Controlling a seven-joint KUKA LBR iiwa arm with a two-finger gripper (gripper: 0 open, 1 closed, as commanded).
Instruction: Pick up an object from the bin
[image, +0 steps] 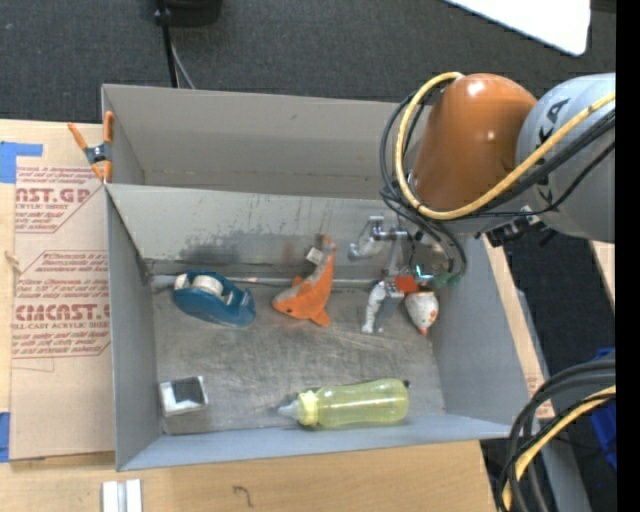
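My gripper (375, 272) hangs low over the right half of the bin, under the orange wrist cover. Its two metal fingers stand apart, one finger (372, 238) toward the back wall and the other at the front, so it is open with nothing between them. An orange fish-shaped toy (308, 294) lies just left of the fingers, apart from them. A small white and orange thing (422, 311) lies right beside the front finger, partly under the wrist.
A blue tape dispenser (212, 297) lies at the left of the bin. A pale yellow baby bottle (352, 404) rests along the front wall, and a small silver and black square thing (183, 394) sits in the front left corner.
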